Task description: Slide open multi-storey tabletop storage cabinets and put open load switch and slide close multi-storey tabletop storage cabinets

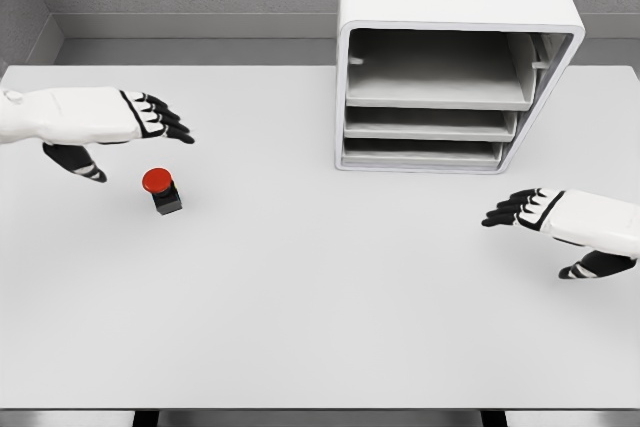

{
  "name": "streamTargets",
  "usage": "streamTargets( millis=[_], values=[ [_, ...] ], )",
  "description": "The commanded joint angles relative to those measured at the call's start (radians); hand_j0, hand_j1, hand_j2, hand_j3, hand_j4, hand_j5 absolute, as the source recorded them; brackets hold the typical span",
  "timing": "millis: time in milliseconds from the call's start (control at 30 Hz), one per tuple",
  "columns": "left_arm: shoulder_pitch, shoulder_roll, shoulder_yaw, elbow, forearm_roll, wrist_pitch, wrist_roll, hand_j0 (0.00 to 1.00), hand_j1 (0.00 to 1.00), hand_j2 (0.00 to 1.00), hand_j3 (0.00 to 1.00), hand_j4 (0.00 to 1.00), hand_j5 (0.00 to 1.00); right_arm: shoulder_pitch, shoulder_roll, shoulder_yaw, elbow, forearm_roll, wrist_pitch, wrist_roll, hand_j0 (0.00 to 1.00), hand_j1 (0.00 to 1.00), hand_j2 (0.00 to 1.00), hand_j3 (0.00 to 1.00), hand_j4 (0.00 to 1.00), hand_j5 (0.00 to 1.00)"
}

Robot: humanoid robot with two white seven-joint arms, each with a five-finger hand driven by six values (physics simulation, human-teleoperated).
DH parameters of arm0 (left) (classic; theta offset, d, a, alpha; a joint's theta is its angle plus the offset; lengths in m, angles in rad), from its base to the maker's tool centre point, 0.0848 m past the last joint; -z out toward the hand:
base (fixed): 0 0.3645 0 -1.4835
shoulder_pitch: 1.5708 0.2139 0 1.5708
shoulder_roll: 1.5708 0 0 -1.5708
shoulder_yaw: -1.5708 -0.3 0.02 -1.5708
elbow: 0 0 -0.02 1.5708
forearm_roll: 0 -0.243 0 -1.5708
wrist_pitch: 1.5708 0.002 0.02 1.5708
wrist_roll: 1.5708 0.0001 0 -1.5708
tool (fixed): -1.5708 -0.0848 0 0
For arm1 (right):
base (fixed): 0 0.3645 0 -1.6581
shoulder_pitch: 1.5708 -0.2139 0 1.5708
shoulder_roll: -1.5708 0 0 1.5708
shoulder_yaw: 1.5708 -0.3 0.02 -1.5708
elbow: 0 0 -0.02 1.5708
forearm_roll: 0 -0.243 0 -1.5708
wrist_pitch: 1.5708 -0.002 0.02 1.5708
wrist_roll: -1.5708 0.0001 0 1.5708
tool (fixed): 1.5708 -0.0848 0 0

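Observation:
A small switch (162, 188) with a round red button on a black base stands on the white table (320, 287), left of the middle. My left hand (150, 122) hovers just above and left of it, fingers spread, holding nothing. The white multi-storey storage cabinet (450, 57) sits at the back right, its front facing me, with three grey drawer trays stacked inside. My right hand (525, 209) hangs open below the cabinet's right corner, fingers pointing left, apart from it.
A grey wall runs behind the table. The table's front edge lies near the bottom of the picture. Broad bare tabletop stretches between the switch and the right hand.

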Motion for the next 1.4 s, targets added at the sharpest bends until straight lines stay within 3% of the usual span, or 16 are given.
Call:
streamTargets(
  millis=[0, 133, 267, 400, 600, 833, 900, 1067, 1167, 1267, 1367],
  values=[
    [-0.001, -0.002, -0.005, 0.017, 0.003, 0.003, 0.0, 1.0, 1.0, 1.0, 1.0, 1.0, 1.0, 0.0, -0.001, 0.003, -0.001, -0.005, 0.003, 0.0, 0.99, 0.99, 0.99, 0.99, 0.99, 0.99],
    [-0.005, -0.005, -0.013, 0.038, 0.003, 0.003, 0.0, 1.0, 1.0, 1.0, 1.0, 1.0, 1.0, -0.006, 0.002, 0.003, -0.001, -0.006, 0.003, 0.0, 1.0, 1.0, 1.0, 1.0, 1.0, 1.0],
    [-0.005, -0.005, -0.042, 0.044, 0.0, 0.003, 0.0, 1.0, 1.0, 1.0, 1.0, 1.0, 1.0, -0.104, 0.034, 0.006, -0.001, -0.008, 0.003, 0.0, 1.0, 1.0, 1.0, 1.0, 1.0, 1.0],
    [-0.003, -0.042, -0.063, 0.044, 0.003, 0.003, 0.0, 1.0, 1.0, 1.0, 1.0, 1.0, 1.0, -0.256, 0.069, 0.135, 0.001, -0.009, 0.003, 0.0, 1.0, 1.0, 1.0, 1.0, 1.0, 1.0],
    [-0.003, -0.085, -0.092, 0.127, -0.014, 0.003, 0.0, 1.0, 1.0, 1.0, 1.0, 1.0, 1.0, -0.351, 0.098, 0.176, 0.001, -0.014, 0.003, 0.0, 1.0, 1.0, 1.0, 1.0, 1.0, 1.0],
    [0.002, -0.117, -0.14, 0.129, -0.065, 0.003, 0.0, 1.0, 1.0, 1.0, 1.0, 1.0, 1.0, -0.402, 0.12, 0.185, 0.001, -0.029, 0.003, 0.0, 1.0, 1.0, 1.0, 1.0, 1.0, 1.0],
    [0.0, -0.117, -0.165, 0.129, -0.066, 0.003, 0.0, 1.0, 1.0, 1.0, 1.0, 1.0, 1.0, -0.456, 0.135, 0.253, 0.003, -0.029, 0.003, 0.0, 1.0, 1.0, 1.0, 1.0, 1.0, 1.0],
    [-0.005, -0.116, -0.166, 0.132, -0.109, 0.003, 0.0, 1.0, 1.0, 1.0, 1.0, 1.0, 1.0, -0.512, 0.16, 0.306, 0.015, -0.023, 0.003, 0.0, 1.0, 1.0, 1.0, 1.0, 1.0, 1.0],
    [-0.014, -0.133, -0.166, 0.175, -0.109, 0.003, 0.0, 1.0, 1.0, 1.0, 1.0, 1.0, 1.0, -0.545, 0.178, 0.333, 0.027, -0.014, 0.006, 0.0, 1.0, 1.0, 1.0, 1.0, 1.0, 1.0],
    [-0.021, -0.133, -0.165, 0.199, -0.108, 0.003, 0.0, 1.0, 1.0, 1.0, 1.0, 1.0, 1.0, -0.592, 0.198, 0.394, 0.062, 0.003, 0.043, 0.0, 1.0, 1.0, 1.0, 1.0, 1.0, 1.0],
    [-0.023, -0.14, -0.163, 0.206, -0.108, 0.003, 0.0, 0.97, 0.97, 0.97, 0.97, 0.97, 0.97, -0.62, 0.218, 0.397, 0.091, 0.004, 0.104, 0.0, 1.0, 1.0, 1.0, 1.0, 1.0, 1.0]
  ],
)
